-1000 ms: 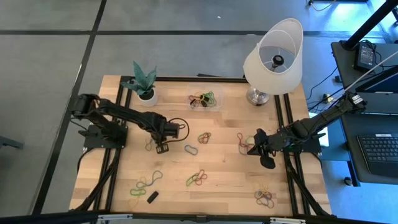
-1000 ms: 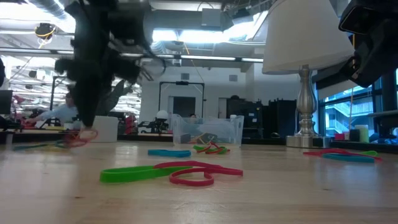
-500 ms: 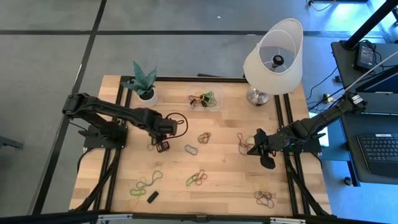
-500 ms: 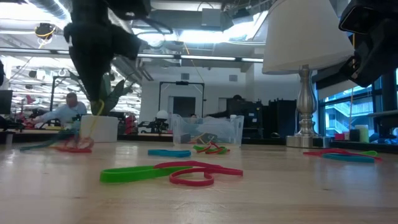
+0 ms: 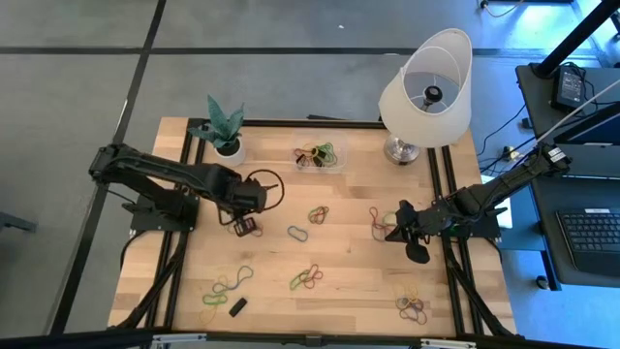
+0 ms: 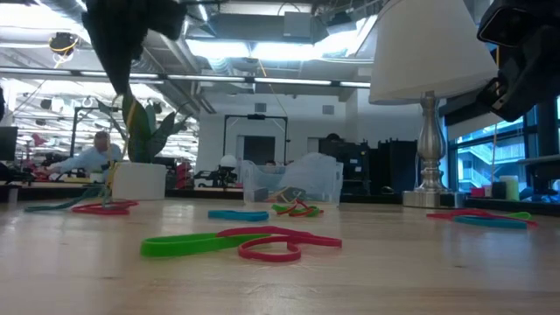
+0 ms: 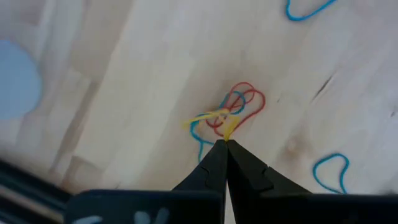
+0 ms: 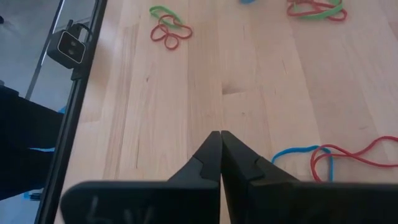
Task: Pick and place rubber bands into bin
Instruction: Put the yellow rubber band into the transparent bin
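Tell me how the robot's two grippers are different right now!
The left gripper pinches a yellow band lifted above a rubber band cluster; the right gripper holds nothing. The left is above the table's left middle, the right above the right side. Both are shut.

From my remote station: grey floor [image 5: 77, 97] around the wooden worktop [image 5: 349, 281]; ceiling lights [image 6: 262, 48] and windows [image 6: 477, 162] brighten the open workshop behind.

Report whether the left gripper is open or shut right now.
Shut. In the wrist view the left gripper has its fingers pressed together, pinching a yellow rubber band lifted above the cluster on the table.
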You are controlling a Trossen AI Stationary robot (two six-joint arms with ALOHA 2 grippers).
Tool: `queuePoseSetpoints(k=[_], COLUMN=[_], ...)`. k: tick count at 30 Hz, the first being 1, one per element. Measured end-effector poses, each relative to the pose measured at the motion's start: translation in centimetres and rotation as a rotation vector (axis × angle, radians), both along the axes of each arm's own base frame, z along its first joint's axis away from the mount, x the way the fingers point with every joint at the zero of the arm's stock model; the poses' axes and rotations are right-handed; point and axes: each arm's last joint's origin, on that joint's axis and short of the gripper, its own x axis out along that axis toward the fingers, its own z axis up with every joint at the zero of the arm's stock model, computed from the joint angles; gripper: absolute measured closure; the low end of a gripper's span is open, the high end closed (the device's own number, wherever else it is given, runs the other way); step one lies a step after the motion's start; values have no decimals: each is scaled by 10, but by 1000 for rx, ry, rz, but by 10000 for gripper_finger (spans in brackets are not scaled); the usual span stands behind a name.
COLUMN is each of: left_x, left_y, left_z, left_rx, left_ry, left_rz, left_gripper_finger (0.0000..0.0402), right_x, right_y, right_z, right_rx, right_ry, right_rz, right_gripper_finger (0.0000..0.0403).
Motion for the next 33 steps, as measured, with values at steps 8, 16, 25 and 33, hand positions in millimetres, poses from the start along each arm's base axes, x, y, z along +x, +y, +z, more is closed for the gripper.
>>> queuePoseSetpoints(k=[8, 16, 25, 33], left_x=[-13, -5, 31, 93], left_y=[1, 19, 69, 127], left_z=[29, 56, 97, 104], left_rx=[74, 234, 430, 573], left_ry=[-132, -269, -543, -432], left_rz=[65, 30, -95, -267], left_gripper_finger=[399, 398, 398, 398], right_x=[0, 0, 1, 2], right_y=[0, 0, -3, -5], right_z=[0, 0, 1, 1], right_rx=[-14, -12, -13, 55], right_ry=[-7, -7, -24, -25], right_rz=[14, 11, -120, -248], right_gripper_finger=[398, 398, 398, 398])
